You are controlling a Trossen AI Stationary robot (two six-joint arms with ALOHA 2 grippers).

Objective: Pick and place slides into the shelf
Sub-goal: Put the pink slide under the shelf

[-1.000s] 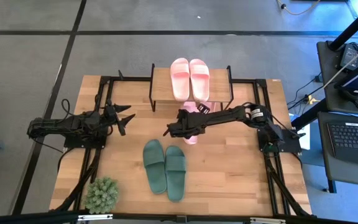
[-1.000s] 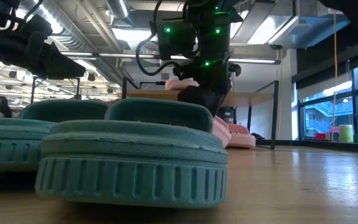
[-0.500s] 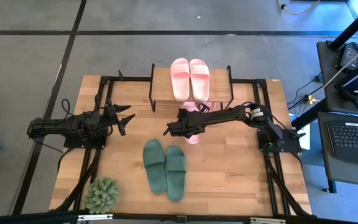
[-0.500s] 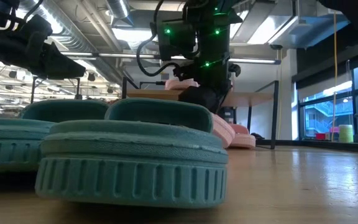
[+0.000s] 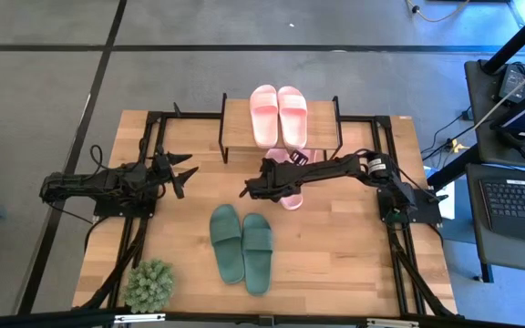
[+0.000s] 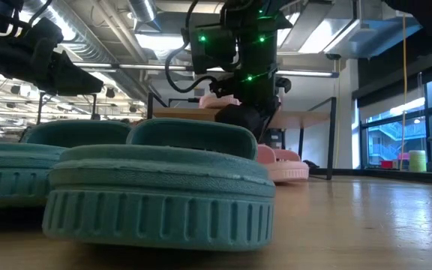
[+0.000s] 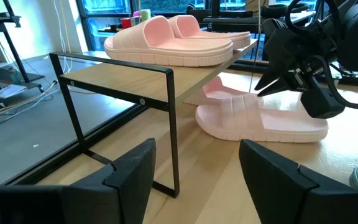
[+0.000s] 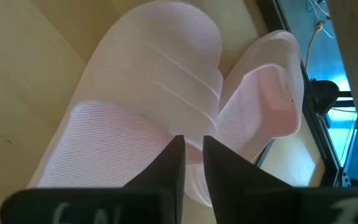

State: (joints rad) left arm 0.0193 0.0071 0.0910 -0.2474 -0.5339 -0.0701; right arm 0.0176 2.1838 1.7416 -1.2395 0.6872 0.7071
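Observation:
The shelf (image 5: 240, 123) stands at the table's far middle, with two pink slides (image 5: 279, 114) lying side by side on its top board. A third pink slide (image 7: 260, 121) lies sole-down on the table in front of it. Another pink slide (image 7: 219, 90) sits partly under the top board. My right gripper (image 8: 193, 142) hangs just above the third slide's strap, its fingers a narrow gap apart with nothing between them. Two green slides (image 5: 241, 246) lie together near the table's middle. My left gripper (image 7: 197, 180) waits open at the left.
A small green potted plant (image 5: 149, 284) stands at the near left corner. Black frame rails (image 5: 139, 237) run along both sides of the tabletop. In the low view the green slides (image 6: 156, 195) fill the foreground. Bare wood lies right of the green slides.
My right gripper has opened a little and let go of the pink slide. The slide's raised end has dropped, so it now lies flat on the table, a little farther toward the right edge. Neither arm has moved.

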